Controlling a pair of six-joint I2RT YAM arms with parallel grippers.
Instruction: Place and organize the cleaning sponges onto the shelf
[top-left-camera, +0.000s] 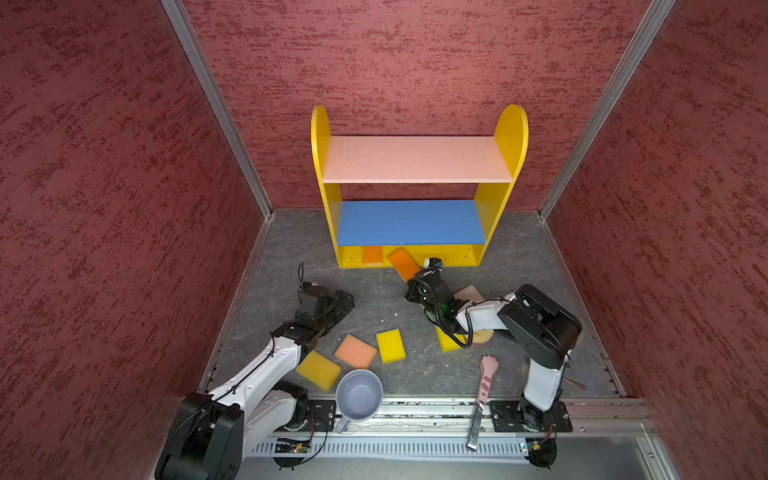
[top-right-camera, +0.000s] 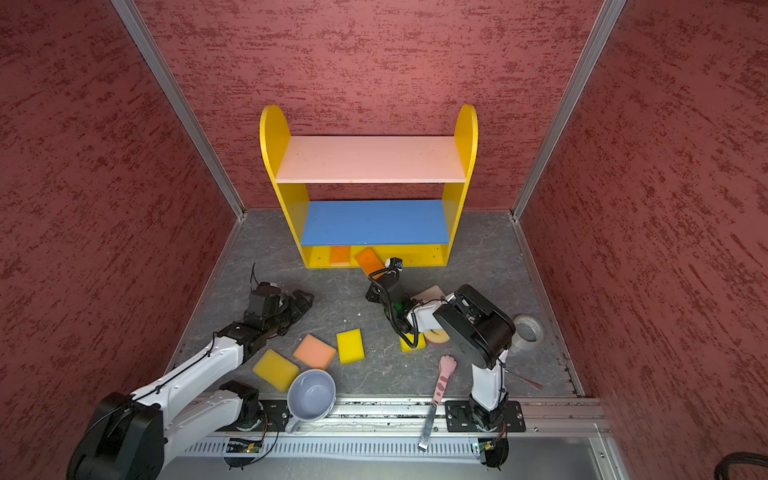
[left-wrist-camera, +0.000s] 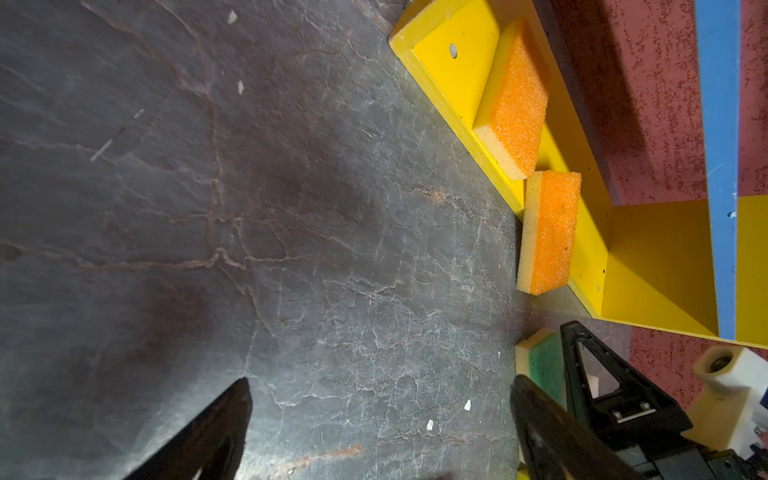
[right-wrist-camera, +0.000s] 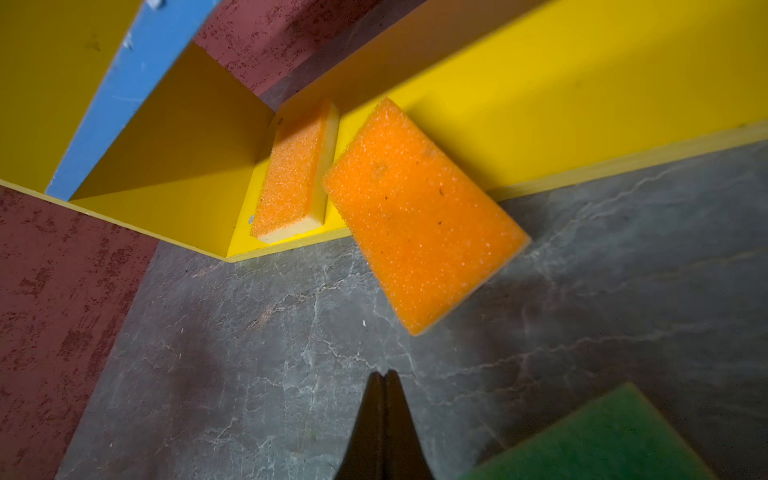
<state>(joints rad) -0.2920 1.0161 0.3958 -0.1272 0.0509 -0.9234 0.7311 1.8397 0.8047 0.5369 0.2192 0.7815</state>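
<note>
- The rectangular orange-topped foam sponge with a pale yellow base (right-wrist-camera: 419, 216) lies skewed just ahead of the closed right jaws. Its far end rests on the yellow bottom board (right-wrist-camera: 540, 104) of the three-tier shelf (top-left-camera: 509, 124), and its near end juts out over the grey stone-look floor (right-wrist-camera: 232, 374).
- It should be light, soft and springy. The rough scouring face offers friction, but a hard squeeze will squash it.
- A sensible hold is across the two long sides near the middle. A push on the near short edge might slide it in, though it could pivot.
- A matching orange-topped sponge (right-wrist-camera: 291, 174) lies flat on the same board, farther ahead of those jaws. Its side looks to be touching the skewed one.
- The right gripper (right-wrist-camera: 384, 376) has its fingers pressed together and holds nothing. It sits just short of the skewed sponge.
- A green-faced foam sponge (right-wrist-camera: 615, 436) lies on the floor close beside those jaws.
- The left gripper (left-wrist-camera: 380, 382) has its jaws spread wide and empty, with only bare floor between them.
- Behind the left jaws, two yellow foam blocks (top-left-camera: 390, 345) (top-left-camera: 318, 370) and a peach one (top-left-camera: 355, 351) wait on the floor.
</note>
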